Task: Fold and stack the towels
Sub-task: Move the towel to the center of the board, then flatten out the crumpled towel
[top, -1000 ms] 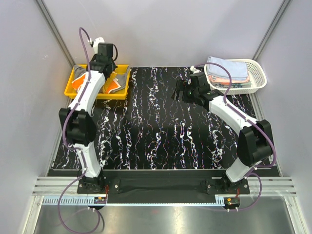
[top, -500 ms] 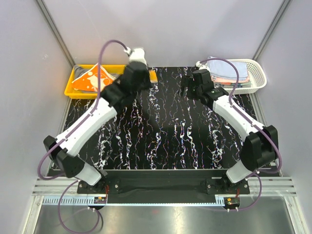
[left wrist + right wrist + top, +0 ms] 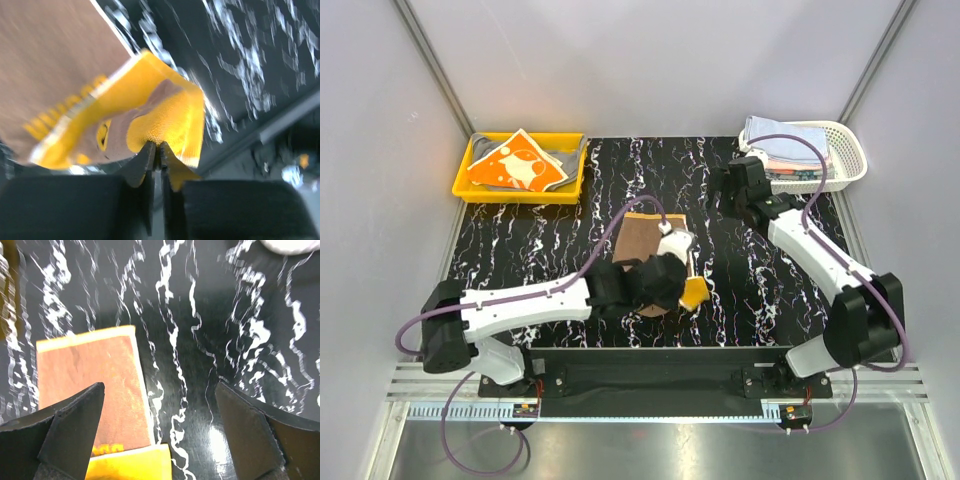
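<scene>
A brown towel with yellow ends (image 3: 642,240) lies on the black marbled table near the middle. My left gripper (image 3: 688,290) is shut on its yellow near corner (image 3: 167,117) and holds that end lifted off the table. The towel also shows in the right wrist view (image 3: 90,385), flat on the table. My right gripper (image 3: 160,435) is open and empty, above the table to the right of the towel, near the white basket (image 3: 855,160). An orange towel with white marks (image 3: 515,168) lies on a grey one in the yellow tray (image 3: 460,185). Folded light blue towels (image 3: 785,140) lie stacked in the basket.
The yellow tray stands at the back left and the white lattice basket at the back right. Grey walls close in the table on three sides. The arm bases and a metal rail (image 3: 650,385) run along the near edge.
My left arm has swung from the yellow tray at the back left to the near middle, bringing the brown and yellow towel onto the table. My right gripper shifted slightly right.
</scene>
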